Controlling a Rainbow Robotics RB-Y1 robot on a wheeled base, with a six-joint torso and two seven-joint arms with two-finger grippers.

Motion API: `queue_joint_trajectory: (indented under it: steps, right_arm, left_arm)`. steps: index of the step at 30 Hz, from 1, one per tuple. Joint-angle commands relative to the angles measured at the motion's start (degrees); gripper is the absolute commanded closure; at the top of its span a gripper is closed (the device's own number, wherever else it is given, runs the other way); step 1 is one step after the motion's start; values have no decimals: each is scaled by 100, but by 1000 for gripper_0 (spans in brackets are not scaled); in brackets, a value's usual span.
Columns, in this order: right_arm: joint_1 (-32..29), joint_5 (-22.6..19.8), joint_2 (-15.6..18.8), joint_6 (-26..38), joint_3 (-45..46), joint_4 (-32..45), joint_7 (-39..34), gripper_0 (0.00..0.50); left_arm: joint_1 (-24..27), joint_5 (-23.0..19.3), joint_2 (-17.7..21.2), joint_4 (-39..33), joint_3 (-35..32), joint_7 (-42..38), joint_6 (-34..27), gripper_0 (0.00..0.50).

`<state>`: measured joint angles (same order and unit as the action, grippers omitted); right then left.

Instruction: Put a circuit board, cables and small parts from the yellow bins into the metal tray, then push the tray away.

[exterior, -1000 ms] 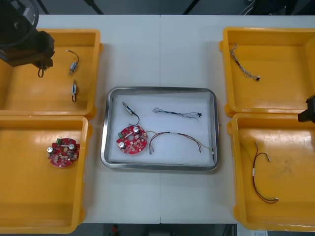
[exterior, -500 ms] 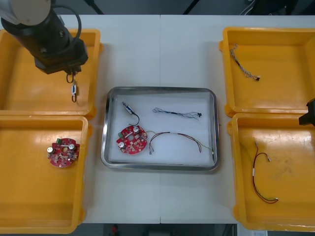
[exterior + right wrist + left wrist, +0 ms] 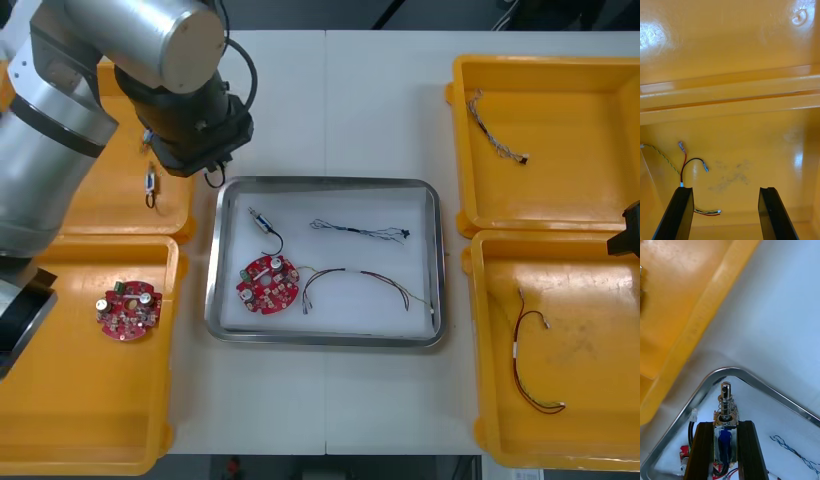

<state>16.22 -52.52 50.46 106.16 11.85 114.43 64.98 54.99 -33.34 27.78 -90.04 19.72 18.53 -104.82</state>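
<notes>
One small metal part [image 3: 726,405] is clamped in the left hand [image 3: 726,425]; carry it beyond the metal tray [image 3: 767,386] rim ahead, probably lowering before release; right hand [image 3: 725,189] idles open.

The tray [image 3: 325,181] is sitting mid-table between the bins [image 3: 60,420], two flanking it on each side. Inside it, a circuit board [image 3: 268,283] is lying at the near left, a small metal part [image 3: 262,221] just behind it, one cable [image 3: 360,232] toward the far side and another cable [image 3: 355,283] to the board's right. The left gripper [image 3: 725,423] is hanging over the tray's far-left corner, clamping a second small metal part [image 3: 725,401] between its fingers. The right gripper [image 3: 725,191] is hovering over the near right bin, where a third cable [image 3: 516,350] is lying.
</notes>
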Motion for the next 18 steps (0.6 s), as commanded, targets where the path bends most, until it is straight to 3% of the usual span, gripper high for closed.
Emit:
queue_joint_trajectory:
  steps: [1,12,18]
  right_arm:
    - [-67,31,254,-51,195,150,234,0]
    - [-67,31,254,-51,195,150,234,0]
    - [-67,31,254,-51,195,150,234,0]
  left_arm:
    - [126,390,-423,-172,15,221,-47,500]
    - [-287,1146,-1214,-172,94,28,-3,500]
    - [-507,1506,-1425,-172,182,10,225,500]
